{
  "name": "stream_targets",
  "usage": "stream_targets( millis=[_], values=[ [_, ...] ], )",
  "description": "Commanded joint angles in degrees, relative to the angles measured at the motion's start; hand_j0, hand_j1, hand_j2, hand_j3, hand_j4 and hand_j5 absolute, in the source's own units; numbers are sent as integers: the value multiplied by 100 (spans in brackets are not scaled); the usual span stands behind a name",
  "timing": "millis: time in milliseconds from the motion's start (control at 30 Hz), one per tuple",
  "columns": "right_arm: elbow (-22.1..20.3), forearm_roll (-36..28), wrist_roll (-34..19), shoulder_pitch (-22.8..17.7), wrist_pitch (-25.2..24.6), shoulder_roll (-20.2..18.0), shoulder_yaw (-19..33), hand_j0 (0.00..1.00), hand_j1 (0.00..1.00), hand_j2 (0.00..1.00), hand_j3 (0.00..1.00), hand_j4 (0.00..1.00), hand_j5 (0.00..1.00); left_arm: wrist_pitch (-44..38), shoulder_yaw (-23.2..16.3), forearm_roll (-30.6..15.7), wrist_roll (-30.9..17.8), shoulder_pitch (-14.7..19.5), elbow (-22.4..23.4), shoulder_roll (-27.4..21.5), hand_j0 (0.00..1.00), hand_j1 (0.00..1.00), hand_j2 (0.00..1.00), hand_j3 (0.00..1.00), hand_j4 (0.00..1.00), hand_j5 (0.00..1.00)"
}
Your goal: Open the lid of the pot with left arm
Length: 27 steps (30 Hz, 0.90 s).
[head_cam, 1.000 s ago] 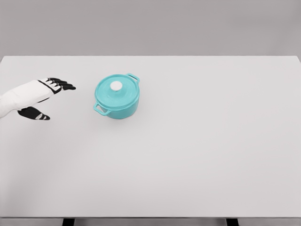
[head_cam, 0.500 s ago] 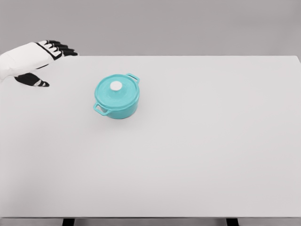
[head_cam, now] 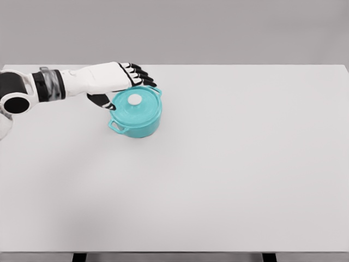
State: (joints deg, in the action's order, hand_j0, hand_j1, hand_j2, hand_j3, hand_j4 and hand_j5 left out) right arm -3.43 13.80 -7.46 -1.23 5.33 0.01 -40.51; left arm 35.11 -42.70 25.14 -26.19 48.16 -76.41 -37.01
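Change: the left robot hand [head_cam: 117, 82] is now right at the pot, where half a second ago it hovered far off by the bench's back-left corner; the arm now reaches in across the left of the bench [head_cam: 229, 174].
Robot hand: fingers [head_cam: 140, 75] extended and loosely spread over the pot's back-left rim, thumb [head_cam: 102, 101] hanging down beside its left wall; it grips nothing yet.
Pot: the teal pot [head_cam: 136, 115] stands upright on the bench's left half, toward the back, unmoved between the pictures.
Lid: the lid [head_cam: 134, 103] sits closed on the pot, its white knob [head_cam: 134, 99] uncovered, just in front of the fingertips.
Right arm: not in view.
Meaning: the approach looks nearly done; my judgement is that the hand next has to centre over the knob and close on it before any lifting.
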Motion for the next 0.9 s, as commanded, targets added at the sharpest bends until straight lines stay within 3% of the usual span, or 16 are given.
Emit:
stream_targets(
  millis=[0,100,233,433,533,867],
  values=[
    [0,0,-1,0,-5,-1,0,100,100,100,100,100,100,-11,-98,-18,0,17,276,123,100,100,100,100,100,100],
    [0,0,-1,0,3,-1,0,100,100,100,100,100,100,-11,-212,-9,0,176,575,352,100,100,100,100,100,100],
    [0,0,-1,0,-6,-1,0,100,100,100,100,100,100,-11,-282,0,-18,299,575,370,100,100,100,100,100,100],
    [0,0,-1,0,3,-1,0,100,100,100,100,100,100,-11,-810,-27,8,694,592,282,99,99,99,99,99,99],
    [0,0,-1,0,-5,-1,0,100,100,100,100,100,100,-11,-968,-27,8,694,628,299,98,98,98,98,98,98],
    [0,0,-1,0,-6,-1,0,100,100,100,100,100,100,-11,-1153,-9,17,765,628,290,77,77,77,77,77,77]
  ],
)
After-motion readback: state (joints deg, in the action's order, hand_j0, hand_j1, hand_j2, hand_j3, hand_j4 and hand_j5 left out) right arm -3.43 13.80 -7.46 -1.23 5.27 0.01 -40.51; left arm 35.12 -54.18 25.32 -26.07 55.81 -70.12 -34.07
